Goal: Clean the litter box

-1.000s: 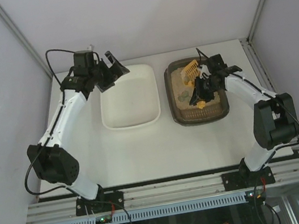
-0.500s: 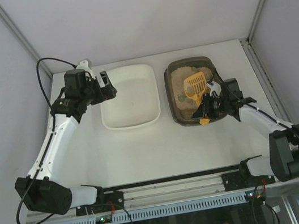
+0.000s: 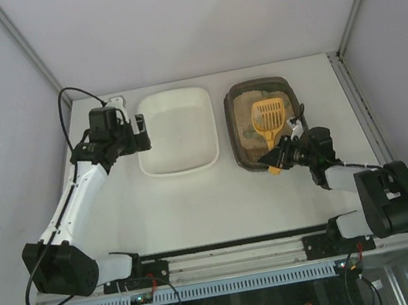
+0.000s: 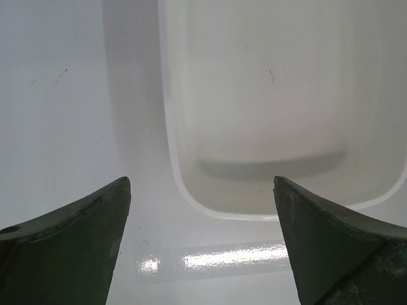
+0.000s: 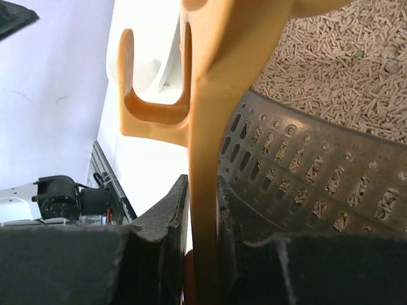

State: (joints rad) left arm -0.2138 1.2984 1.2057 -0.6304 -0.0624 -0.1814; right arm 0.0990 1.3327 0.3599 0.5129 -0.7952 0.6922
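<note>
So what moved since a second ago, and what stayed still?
The right gripper pulled back toward the near edge of the litter box, still clamped on the yellow scoop, lifting its head clear of the litter. The open left gripper drew back from the far-left corner of the white tub to its left rim. Tub and litter box stayed put.

one litter box (image 3: 232, 134), one tub (image 3: 177, 133), one scoop (image 3: 268, 115)

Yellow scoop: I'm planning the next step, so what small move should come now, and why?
Probably keep the scoop up over the litter box and shake it gently to sift: the right gripper clamps its handle, and its head is held up above the litter in the litter box.
</note>
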